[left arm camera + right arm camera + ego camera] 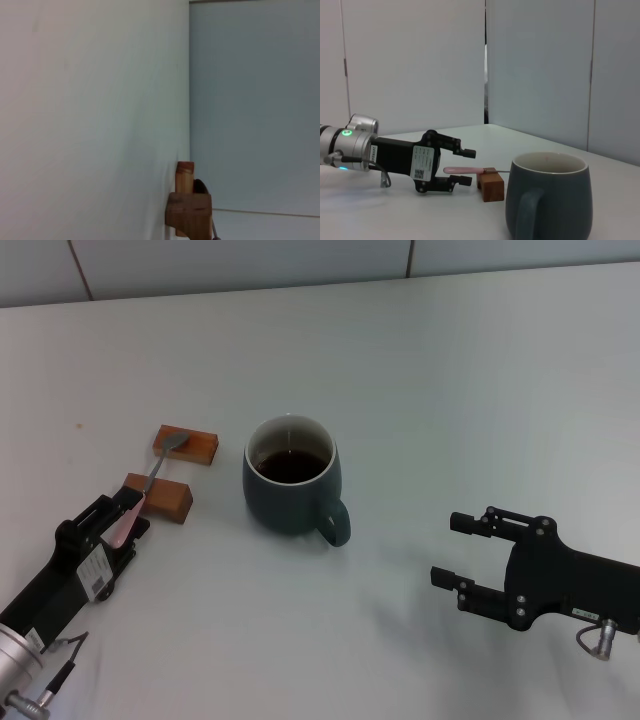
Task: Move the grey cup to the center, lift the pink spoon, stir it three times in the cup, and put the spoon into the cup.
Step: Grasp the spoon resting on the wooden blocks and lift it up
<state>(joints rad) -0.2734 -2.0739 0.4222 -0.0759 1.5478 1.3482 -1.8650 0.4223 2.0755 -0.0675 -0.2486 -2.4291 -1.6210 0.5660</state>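
Head view first, left to right: our left gripper (128,512) lies low over the white table (450,370) at the near left, its fingers spread on either side of the pink spoon (150,480) handle. From the right wrist view we see the same gripper (465,167) with the pink handle (462,170) running between the upper and lower fingers; we cannot tell whether either finger touches it.

The spoon rests across two brown blocks. Its handle end passes over the near block (160,497), and its small silver bowl sits on the far block (187,445). These blocks stand just ahead of our left gripper and between it and open table beyond. The left wrist view shows the two blocks (189,212) in line, with bare table to one side and a grey wall panel (255,100) behind.

Near the middle of the table stands the grey cup (290,490), upright, dark liquid inside, its handle turned toward the near right. It is close beside the blocks but not touching them.

To the right of the cup there is a wide stretch of bare table. Our right gripper (460,550) hovers at the near right, well apart from the cup, fingers spread wide and holding nothing. The table's far edge meets the wall behind.
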